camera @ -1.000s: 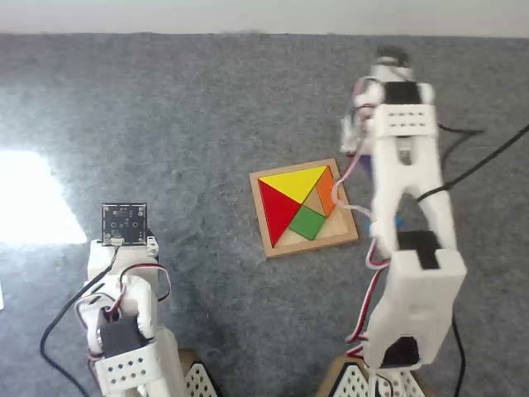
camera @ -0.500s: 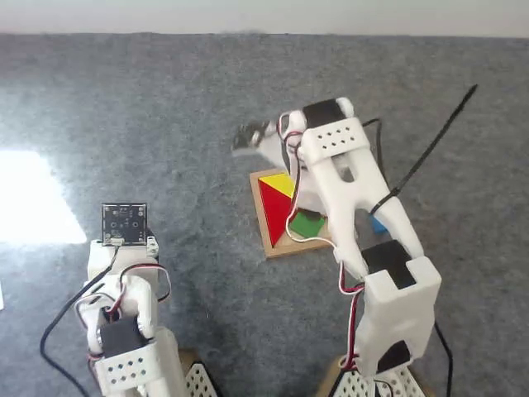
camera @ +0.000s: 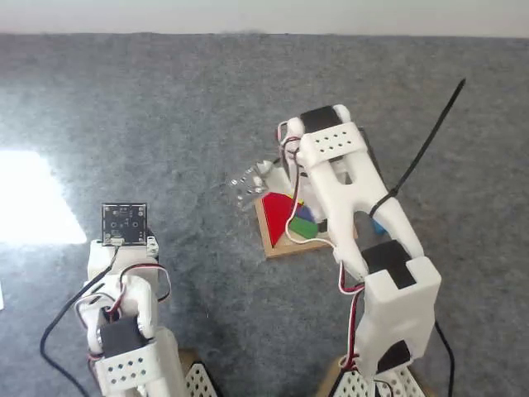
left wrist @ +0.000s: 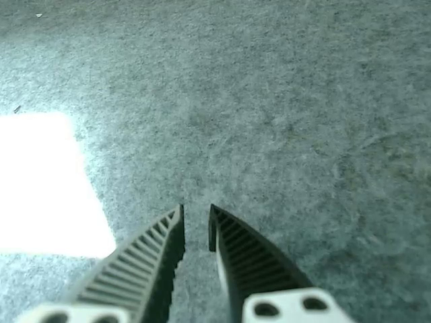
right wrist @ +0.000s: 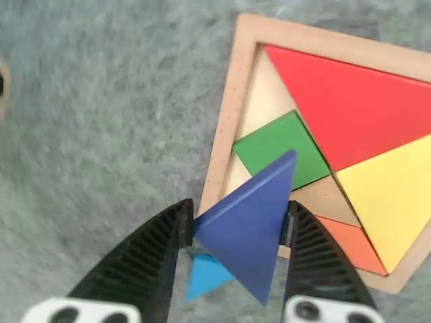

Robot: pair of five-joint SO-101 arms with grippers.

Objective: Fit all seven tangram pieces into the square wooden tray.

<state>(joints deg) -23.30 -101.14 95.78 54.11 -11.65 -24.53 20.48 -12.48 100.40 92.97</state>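
Note:
My right gripper [right wrist: 239, 222] is shut on a dark blue triangle [right wrist: 246, 229], held above the edge of the square wooden tray [right wrist: 229, 114] near the green square [right wrist: 279, 145]. In the tray lie a red triangle [right wrist: 350, 114], a yellow triangle [right wrist: 397, 202] and an orange piece [right wrist: 343, 242]. A small light blue triangle [right wrist: 205, 276] lies on the carpet just outside the tray. From above, the right arm [camera: 339, 165] hangs over the tray [camera: 273, 244] and hides much of it. My left gripper [left wrist: 195, 219] is shut on nothing, low over bare carpet.
Grey carpet [camera: 165, 107] covers the table on all sides of the tray. A bright patch of light [camera: 29, 203] falls at the left. The left arm [camera: 124, 314] stays folded at the front left, well away from the tray.
The right arm has swung from the tray's right side leftwards over the tray, carrying the dark blue triangle, and now covers the yellow and orange pieces from above. The left arm has not moved.

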